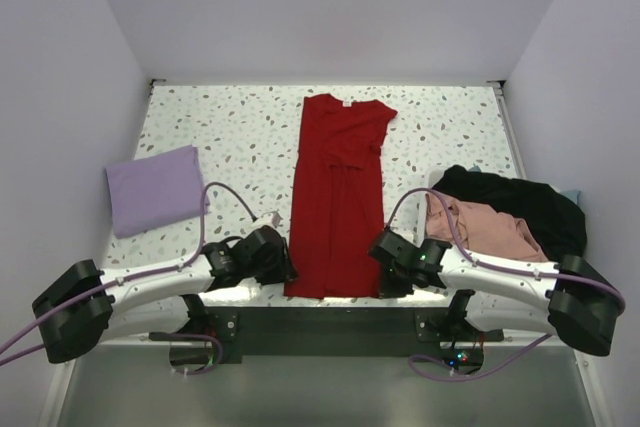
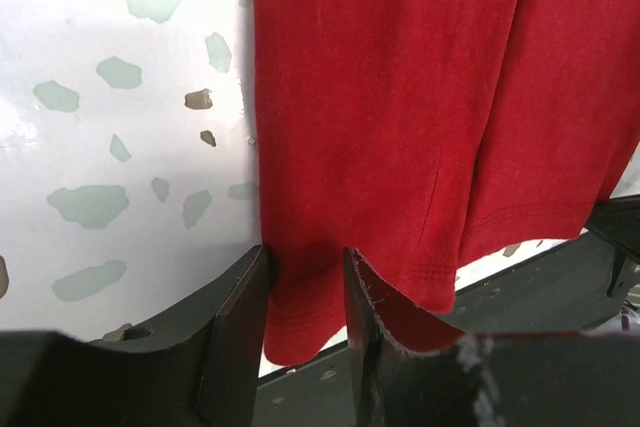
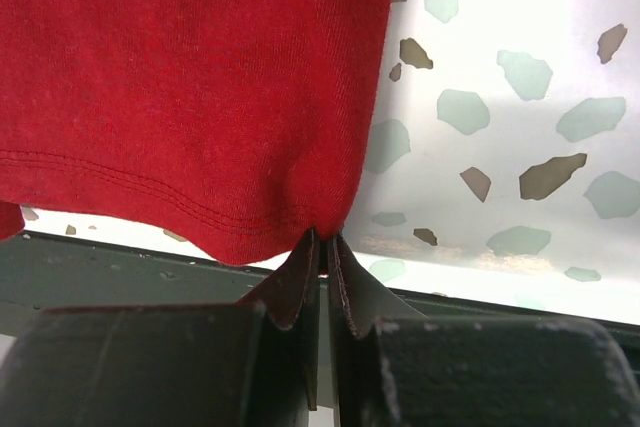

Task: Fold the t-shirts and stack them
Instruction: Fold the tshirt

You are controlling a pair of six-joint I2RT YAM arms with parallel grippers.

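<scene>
Right jaws pinching red t-shirt (image 3: 200, 77) hem, left jaws open astride; overhead hides this.

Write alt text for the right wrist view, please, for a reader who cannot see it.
The right gripper, jaws shut, pinches the bottom corner of a red t-shirt at its stitched hem. The shirt fills the upper left; a white speckled table lies to the right, with its dark edge below.

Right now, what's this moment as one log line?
right gripper: shut on hem of large bright red cloth t-shirt | left gripper: open astride same hem
</scene>
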